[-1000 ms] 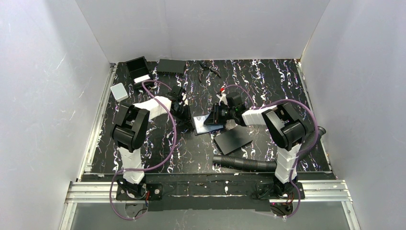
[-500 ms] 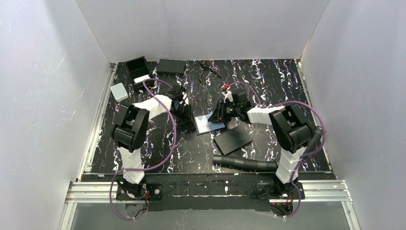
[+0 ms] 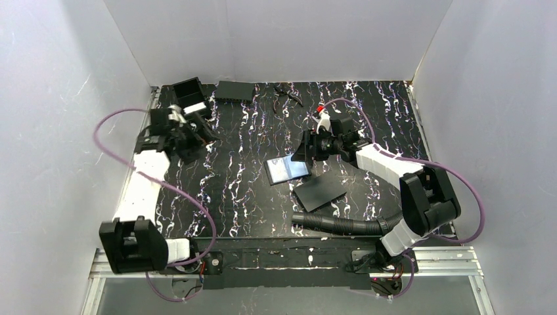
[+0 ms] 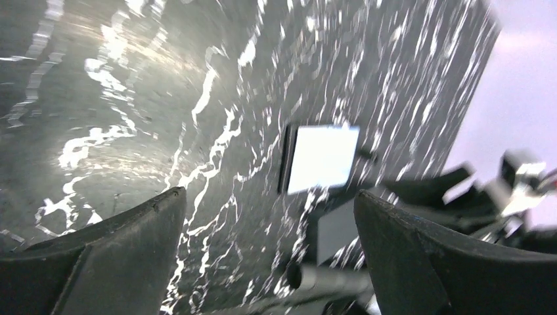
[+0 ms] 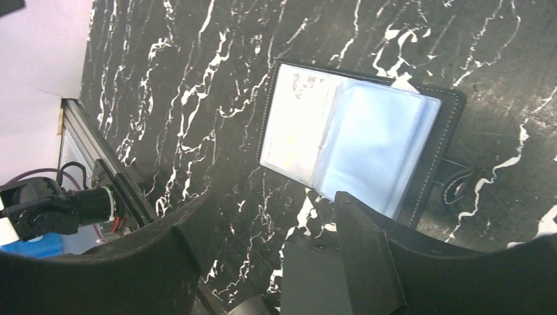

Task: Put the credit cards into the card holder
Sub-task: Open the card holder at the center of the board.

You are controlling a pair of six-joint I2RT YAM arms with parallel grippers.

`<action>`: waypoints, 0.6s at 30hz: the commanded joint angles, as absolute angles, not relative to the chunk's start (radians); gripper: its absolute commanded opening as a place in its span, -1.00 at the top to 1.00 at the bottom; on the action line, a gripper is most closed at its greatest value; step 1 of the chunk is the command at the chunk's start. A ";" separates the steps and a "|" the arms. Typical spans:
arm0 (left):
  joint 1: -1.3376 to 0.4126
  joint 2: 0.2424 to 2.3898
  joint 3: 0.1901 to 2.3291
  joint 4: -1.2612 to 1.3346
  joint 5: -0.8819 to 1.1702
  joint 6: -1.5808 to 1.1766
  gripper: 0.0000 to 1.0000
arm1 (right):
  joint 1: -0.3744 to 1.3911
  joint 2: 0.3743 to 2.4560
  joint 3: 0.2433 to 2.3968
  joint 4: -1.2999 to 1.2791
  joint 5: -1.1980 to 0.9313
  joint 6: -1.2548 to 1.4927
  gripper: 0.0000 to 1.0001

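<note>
The card holder (image 3: pixel 288 169) lies open and flat in the middle of the table, a black wallet with clear sleeves (image 5: pixel 358 141). A pale card with small printed marks (image 5: pixel 297 125) shows inside its left sleeve. A pale-blue face (image 5: pixel 384 144) fills the right sleeve. My right gripper (image 3: pixel 301 151) hovers just behind the holder, open and empty (image 5: pixel 270 200). My left gripper (image 3: pixel 200 131) is far off at the back left, open and empty (image 4: pixel 269 197). In the left wrist view the holder (image 4: pixel 322 157) is a bright rectangle in the distance.
A matte black sheet (image 3: pixel 320 191) lies right in front of the holder. A black corrugated hose (image 3: pixel 338 223) runs along the near right. At the back stand an open black box (image 3: pixel 189 93), a flat black case (image 3: pixel 234 90) and a small black tool (image 3: pixel 287 94).
Both grippers have opened and left the holder. The left arm has swung away to the back left. The right gripper has drawn back a little. The holder now lies alone.
</note>
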State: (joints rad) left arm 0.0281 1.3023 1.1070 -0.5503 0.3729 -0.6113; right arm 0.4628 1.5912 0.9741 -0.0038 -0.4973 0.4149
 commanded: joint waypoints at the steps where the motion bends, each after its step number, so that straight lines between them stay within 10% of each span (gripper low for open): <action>1: 0.174 1.241 1.071 -0.530 0.298 -0.835 -0.97 | 0.469 1.543 0.991 -0.009 -0.497 0.407 -0.49; 8: 0.296 1.371 1.091 -0.321 0.275 -1.029 -0.95 | 0.469 1.521 0.990 -0.009 -0.501 0.401 -0.50; 18: 0.264 1.870 1.700 -0.506 0.244 -0.289 -0.71 | 0.469 1.520 0.979 -0.032 -0.546 0.389 -0.50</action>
State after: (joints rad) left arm 0.2746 1.7623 1.4904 -0.3994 0.2267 -0.6053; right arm 0.4706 1.5558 0.9739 -0.0257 -0.5057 0.3954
